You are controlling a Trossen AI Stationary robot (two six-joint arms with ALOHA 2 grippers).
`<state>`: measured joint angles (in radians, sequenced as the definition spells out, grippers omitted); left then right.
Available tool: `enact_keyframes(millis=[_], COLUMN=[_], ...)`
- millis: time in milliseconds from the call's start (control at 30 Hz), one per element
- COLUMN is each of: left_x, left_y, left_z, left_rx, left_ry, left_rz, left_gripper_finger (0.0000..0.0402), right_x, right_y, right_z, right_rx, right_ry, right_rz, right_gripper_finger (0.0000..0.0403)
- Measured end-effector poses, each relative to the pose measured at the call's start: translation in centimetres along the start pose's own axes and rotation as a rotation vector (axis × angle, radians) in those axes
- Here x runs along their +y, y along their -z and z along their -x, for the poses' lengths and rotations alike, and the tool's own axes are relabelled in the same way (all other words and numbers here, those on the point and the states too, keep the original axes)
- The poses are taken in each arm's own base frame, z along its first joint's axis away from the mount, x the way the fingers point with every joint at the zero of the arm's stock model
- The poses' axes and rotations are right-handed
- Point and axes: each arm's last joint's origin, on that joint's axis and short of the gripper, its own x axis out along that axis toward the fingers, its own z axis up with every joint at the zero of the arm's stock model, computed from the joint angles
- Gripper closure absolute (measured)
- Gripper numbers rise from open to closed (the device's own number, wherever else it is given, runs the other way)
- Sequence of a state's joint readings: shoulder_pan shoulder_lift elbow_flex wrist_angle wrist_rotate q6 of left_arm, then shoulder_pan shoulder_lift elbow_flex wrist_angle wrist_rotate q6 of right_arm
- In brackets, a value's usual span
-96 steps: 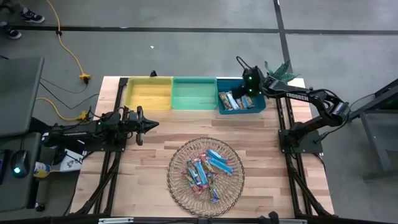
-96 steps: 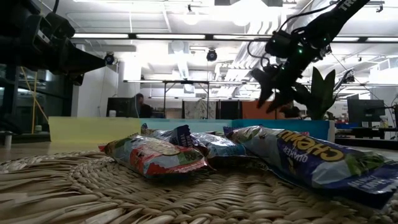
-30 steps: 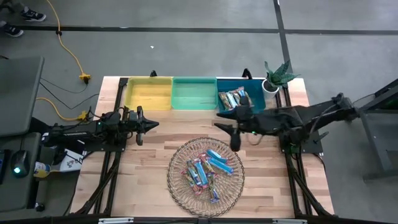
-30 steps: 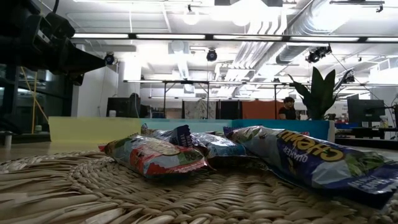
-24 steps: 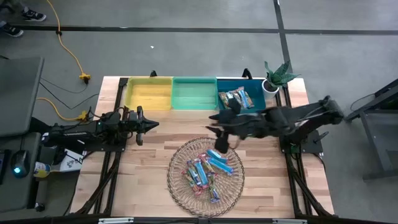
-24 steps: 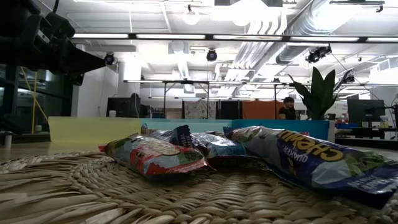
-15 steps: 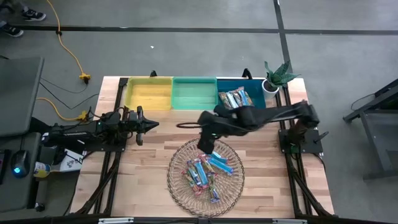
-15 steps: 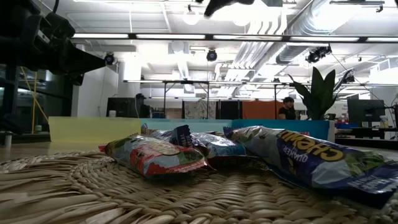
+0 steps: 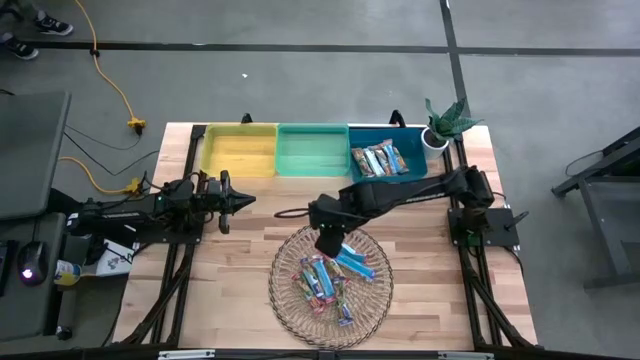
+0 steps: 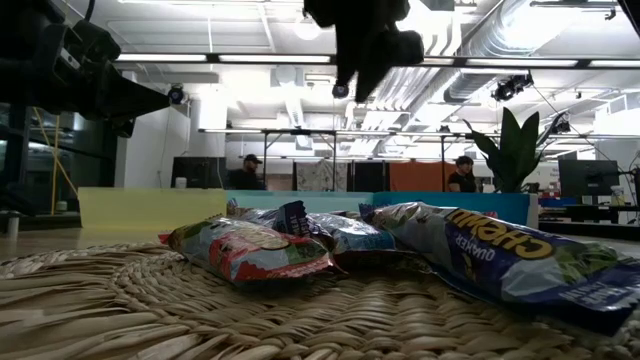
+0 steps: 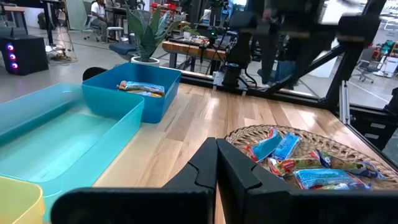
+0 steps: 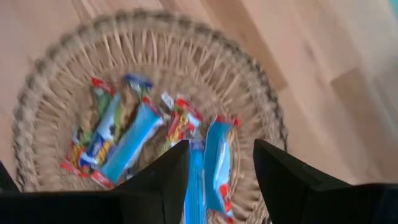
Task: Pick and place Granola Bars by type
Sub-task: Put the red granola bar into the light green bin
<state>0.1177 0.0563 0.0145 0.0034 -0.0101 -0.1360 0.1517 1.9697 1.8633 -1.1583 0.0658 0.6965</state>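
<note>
Table: basket (image 9: pixel 285 300) holds bars (image 9: pixel 335 272) (blue bin (image 9: pixel 420 172) too).

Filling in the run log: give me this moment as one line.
right gripper: open, empty, over basket | left gripper: shut, waiting at left | bars: in basket; some in blue bin

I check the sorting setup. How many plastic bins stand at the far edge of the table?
3, side by side: yellow plastic bin at left, green plastic bin in the middle, blue plastic bin at right. None seems hidden.
</note>
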Motion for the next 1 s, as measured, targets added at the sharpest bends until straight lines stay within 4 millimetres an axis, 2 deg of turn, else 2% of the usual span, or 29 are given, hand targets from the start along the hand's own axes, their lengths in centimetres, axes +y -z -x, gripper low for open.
enact_keyframes(millis=[233,600,733,1000], left_x=[0.0,0.0,0.0,0.0], left_y=[0.0,0.0,0.0,0.0], left_z=[0.0,0.0,0.0,0.0], left_rx=[0.0,0.0,0.0,0.0], left_ry=[0.0,0.0,0.0,0.0], left_rz=[0.0,0.0,0.0,0.0], left_gripper_finger=[0.0401,0.0401,0.0401,0.0401], right_x=[0.6,0.6,0.2,-0.5], right_y=[2.3,5.0,5.4,4.7], right_z=[-3.5,-8.1,-8.7,-8.8], right_rx=[0.1,0.142,0.137,0.072], right_ry=[-0.04,-0.102,-0.074,-0.018], right_rz=[0.033,0.036,0.055,0.088], right_gripper_finger=[0.024,0.024,0.024,0.024])
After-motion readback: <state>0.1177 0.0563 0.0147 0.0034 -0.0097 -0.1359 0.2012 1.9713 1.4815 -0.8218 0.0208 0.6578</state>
